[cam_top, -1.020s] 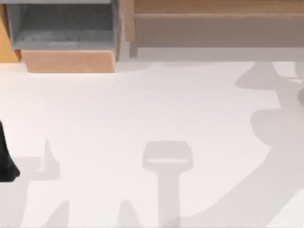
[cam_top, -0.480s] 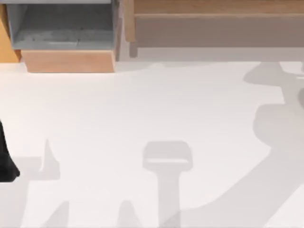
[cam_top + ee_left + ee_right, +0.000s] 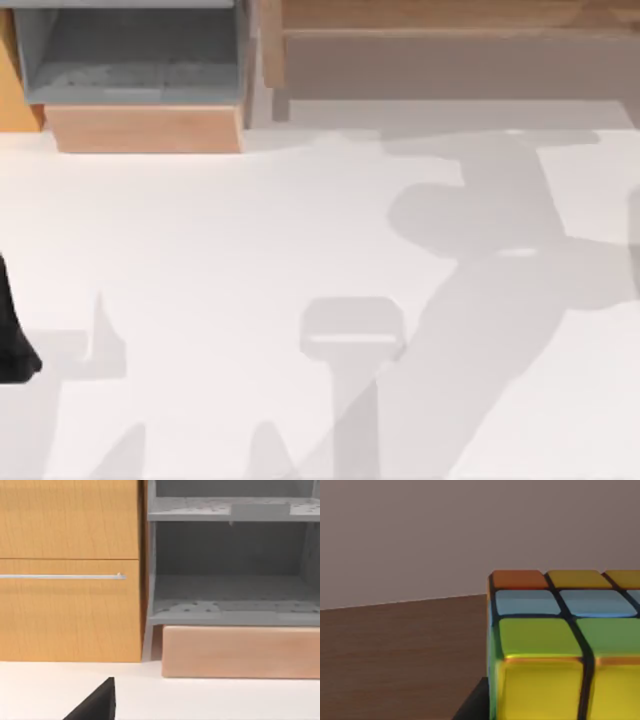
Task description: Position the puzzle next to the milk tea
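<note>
While the puzzle (image 3: 560,645) sits close before our right wrist camera, its yellow, green, pale blue and orange tiles split by dark grid lines, we cannot tell how our right jaws stand. Beyond it lies a brown wooden surface (image 3: 395,655), then a plain wall (image 3: 470,530). Our left arm (image 3: 12,330) rests at the white table's (image 3: 200,250) left edge, jaws unreadable, facing a wooden cabinet (image 3: 70,570) and grey shelf (image 3: 230,580).

Yellow, green, orange gridded puzzle (image 3: 560,650)
</note>
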Robot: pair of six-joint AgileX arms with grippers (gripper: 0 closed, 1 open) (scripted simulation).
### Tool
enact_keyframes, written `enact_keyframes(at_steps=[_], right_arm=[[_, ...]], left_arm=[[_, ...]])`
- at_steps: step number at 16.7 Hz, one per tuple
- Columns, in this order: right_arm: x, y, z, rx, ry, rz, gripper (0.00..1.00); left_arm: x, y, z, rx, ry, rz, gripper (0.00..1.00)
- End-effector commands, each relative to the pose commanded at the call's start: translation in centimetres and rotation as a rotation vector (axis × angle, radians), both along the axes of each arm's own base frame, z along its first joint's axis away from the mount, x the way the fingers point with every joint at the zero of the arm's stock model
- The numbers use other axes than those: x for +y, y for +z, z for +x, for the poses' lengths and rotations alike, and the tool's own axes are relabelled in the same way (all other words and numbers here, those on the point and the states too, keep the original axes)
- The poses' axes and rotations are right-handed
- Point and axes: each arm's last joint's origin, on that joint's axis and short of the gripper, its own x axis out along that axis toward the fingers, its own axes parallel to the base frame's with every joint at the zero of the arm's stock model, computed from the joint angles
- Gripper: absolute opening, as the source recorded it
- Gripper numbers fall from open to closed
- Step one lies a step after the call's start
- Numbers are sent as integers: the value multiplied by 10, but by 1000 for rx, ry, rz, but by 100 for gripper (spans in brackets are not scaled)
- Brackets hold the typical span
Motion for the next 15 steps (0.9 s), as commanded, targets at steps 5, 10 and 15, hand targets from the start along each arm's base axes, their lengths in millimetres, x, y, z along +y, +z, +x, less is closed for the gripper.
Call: enact_keyframes(at_steps=[5,10,15], right_arm=[[94,39,-8,298,133,116,0],[164,55,-45,698,152,124,0],[187,13,-73,1147,58,-35,0]], left_arm=[[0,0,0,0,0,0,100],[0,0,0,0,0,0,100],[0,0,0,0,0,0,100]])
